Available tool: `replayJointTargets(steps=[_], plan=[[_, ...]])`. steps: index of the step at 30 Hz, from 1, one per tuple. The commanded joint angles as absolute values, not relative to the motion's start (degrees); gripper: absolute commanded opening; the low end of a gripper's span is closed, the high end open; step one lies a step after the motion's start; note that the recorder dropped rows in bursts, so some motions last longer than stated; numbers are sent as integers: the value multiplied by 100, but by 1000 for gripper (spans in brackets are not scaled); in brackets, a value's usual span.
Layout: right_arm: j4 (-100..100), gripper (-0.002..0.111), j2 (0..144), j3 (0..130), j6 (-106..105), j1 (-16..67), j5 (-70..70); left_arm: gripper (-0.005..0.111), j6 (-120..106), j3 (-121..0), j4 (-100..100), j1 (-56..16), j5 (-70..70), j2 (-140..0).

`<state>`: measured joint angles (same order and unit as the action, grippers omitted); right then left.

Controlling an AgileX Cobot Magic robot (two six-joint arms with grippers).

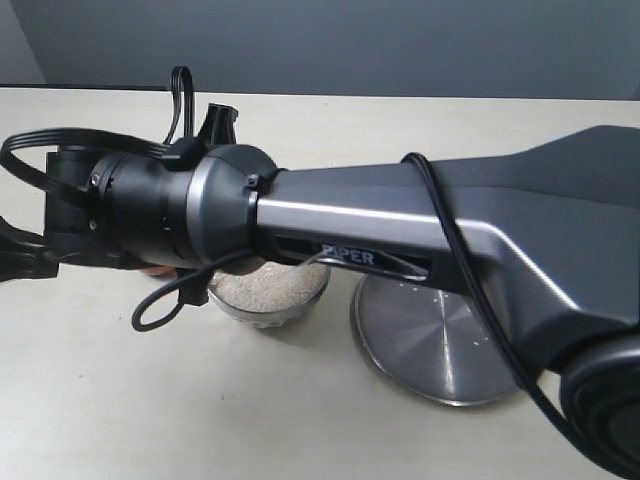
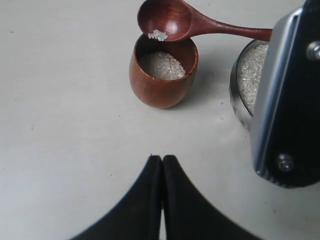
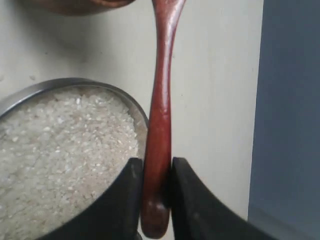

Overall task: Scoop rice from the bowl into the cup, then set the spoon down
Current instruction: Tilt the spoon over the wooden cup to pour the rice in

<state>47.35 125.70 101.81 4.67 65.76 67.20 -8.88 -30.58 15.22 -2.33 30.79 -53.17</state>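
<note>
On my right wrist feed, the nearest thing is the right gripper [image 3: 156,164]. Its two black fingers are drawn partway in and clamp the spoon [image 3: 161,100] from both sides near the tail of its handle. Just beside that grip is the steel bowl [image 3: 60,82], filled nearly to the rim with rice [image 3: 65,150]. The handle runs along the bowl's edge and away towards the cup, of which I see only a sliver of rim on this feed.

On the left wrist feed, the left gripper [image 2: 162,161] is closest to the lens. Its fingers are pressed together with nothing between them, and it hangs over bare table [image 1: 100,400]. Past it the wooden cup [image 2: 162,87] stands upright, with rice partway up inside. The spoon's round end is tipped over the cup's mouth, with a few grains of rice in its lowest part. I cannot tell whether the spoon touches the rim. The bowl is just beside the cup, half hidden by the right arm [image 1: 380,220].

On the exterior feed that arm fills the foreground, reaching across from the right and covering the cup and spoon. Under it I see the bowl, and close beside it the flat steel plate [image 1: 440,350], bare. Beyond the table's far edge is a plain grey wall [image 1: 350,40].
</note>
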Motion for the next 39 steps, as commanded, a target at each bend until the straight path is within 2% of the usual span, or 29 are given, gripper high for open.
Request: replayJointTargets(steps=[1,39], plan=[[4841,-1,12557,10200,346,6570,6848,0,-852,-3021,1578,-245,3022,-5336],[4985,-1,12557,10200,168,6689,6996,0,-852,-3021,1657,-245,3024,-5336]])
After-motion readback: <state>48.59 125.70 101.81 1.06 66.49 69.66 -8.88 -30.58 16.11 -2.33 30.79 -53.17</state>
